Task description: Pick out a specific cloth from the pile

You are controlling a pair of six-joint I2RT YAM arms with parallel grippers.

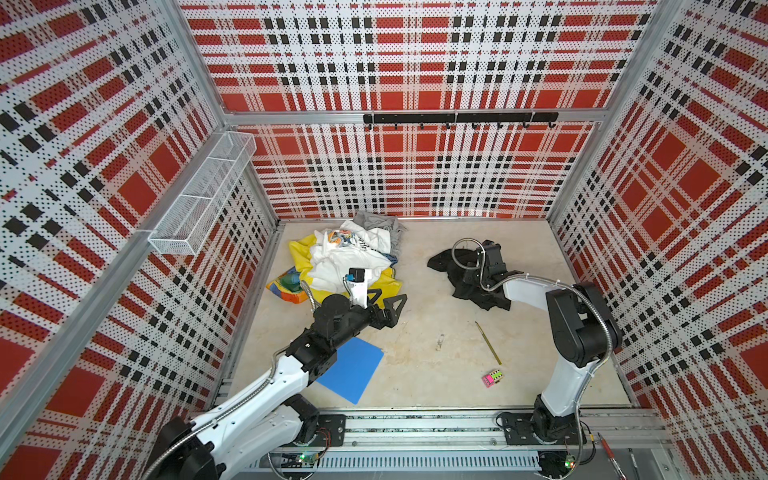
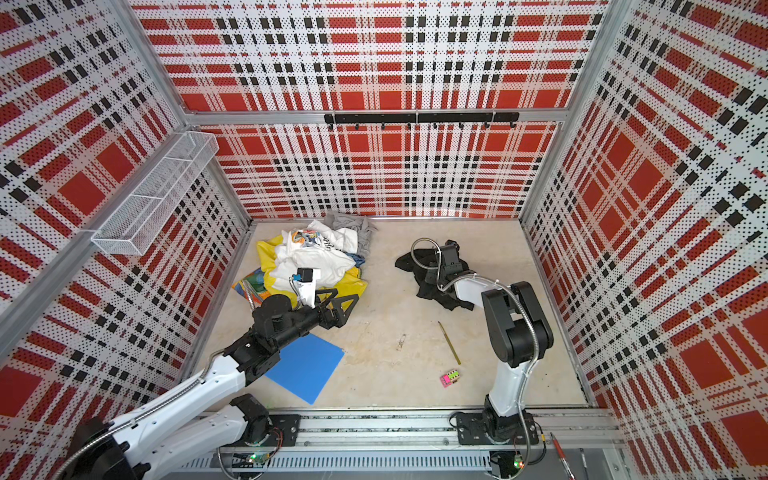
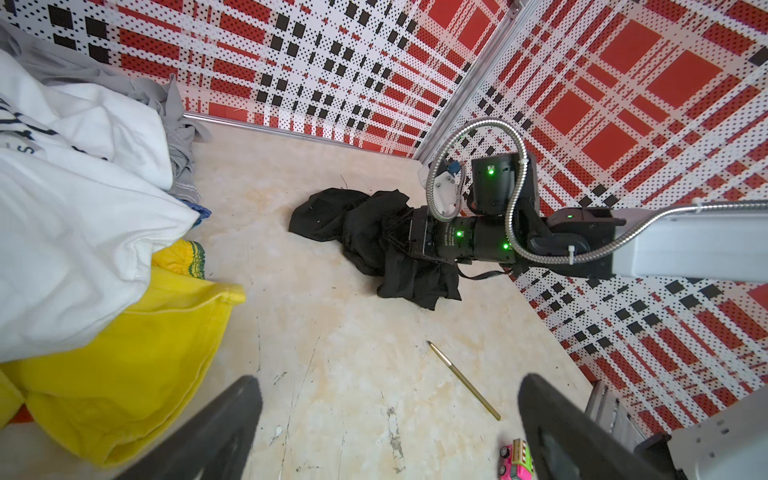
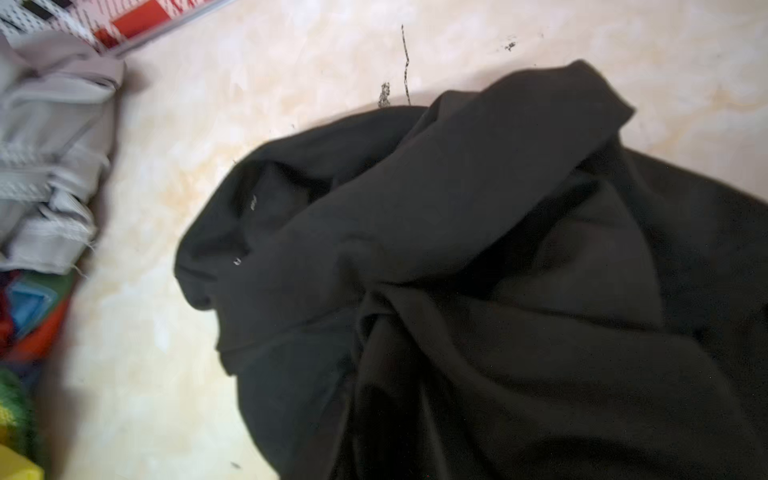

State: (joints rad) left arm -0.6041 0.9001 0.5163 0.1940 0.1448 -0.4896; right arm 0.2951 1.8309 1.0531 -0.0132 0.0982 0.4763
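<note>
The cloth [image 1: 446, 262] lies crumpled on the desk [image 1: 436, 365], well apart from the pile [image 1: 332, 266]. It sits directly beneath and around the right end effector [image 3: 399, 239], and most of its bulk extends ahead of the fingers. The black folds hide those fingers, so you cannot tell whether they are grasping or released. The left end effector [image 1: 388, 297] is spread wide and empty beside the pile. The right arm is the nearer one.

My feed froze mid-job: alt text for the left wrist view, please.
The black cloth lies crumpled on the beige tabletop, clear of the pile of white, yellow and grey garments, with the right gripper buried in its folds. The left gripper hangs open in the foreground.
</note>
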